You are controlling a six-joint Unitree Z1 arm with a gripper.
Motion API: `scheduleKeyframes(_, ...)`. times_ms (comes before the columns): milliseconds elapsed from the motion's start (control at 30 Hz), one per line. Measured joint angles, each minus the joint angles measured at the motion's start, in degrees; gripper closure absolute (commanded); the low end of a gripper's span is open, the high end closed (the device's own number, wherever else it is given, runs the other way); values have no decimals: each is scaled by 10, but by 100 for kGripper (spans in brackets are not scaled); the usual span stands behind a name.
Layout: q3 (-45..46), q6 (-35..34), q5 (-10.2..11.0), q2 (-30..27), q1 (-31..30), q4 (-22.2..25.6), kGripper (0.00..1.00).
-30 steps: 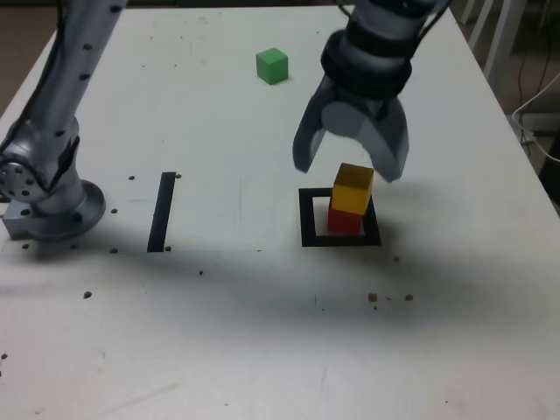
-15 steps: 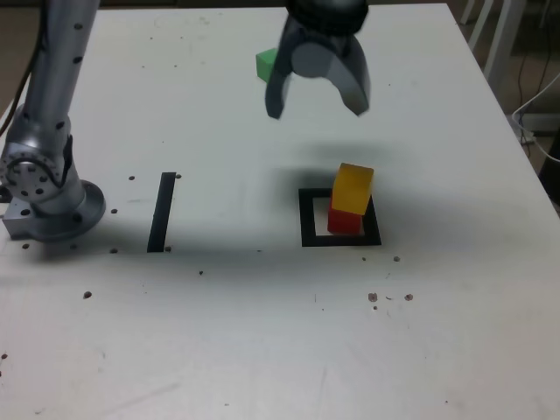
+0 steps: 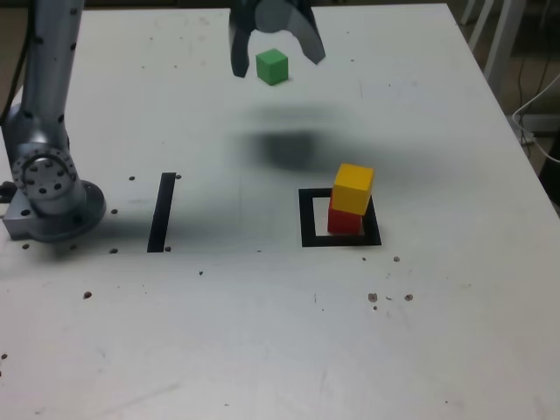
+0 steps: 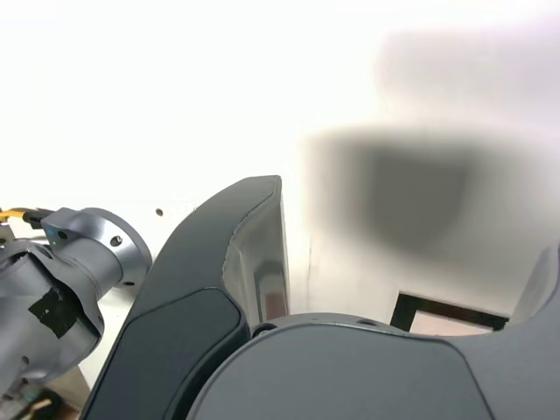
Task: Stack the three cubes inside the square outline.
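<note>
Hovering at the far edge of the smooth white counter [image 3: 262, 332], my gripper [image 3: 276, 61] has its two curved grey fingers [image 3: 239, 44] spread wide and holds nothing. The small, matte, solid green cube [image 3: 272, 66] sits on the counter in line with the gap between them as the exterior view shows it; whether I am directly over it or a little short I cannot tell. Well away from my gripper, nearer the camera and toward the exterior view's right, lies the flat square outline of thick black tape [image 3: 308, 219] with a white centre. Inside it stands the red cube [image 3: 344, 221], and the yellow cube [image 3: 353, 189] rests on top, turned slightly askew. A straight black strip [image 3: 162, 212] lies flat near my rounded metal base [image 3: 52, 197]. In the wrist view, one dark glossy finger [image 4: 219, 289] curves across the frame, and a corner of the black outline [image 4: 411, 304] shows past it.
</note>
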Motion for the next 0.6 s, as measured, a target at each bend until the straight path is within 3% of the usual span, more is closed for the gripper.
scheduleKeyframes(300, -10, 12, 6, 13, 80, -6, 1)
scheduleKeyframes(600, -48, 17, 13, 61, 133, -9, 1)
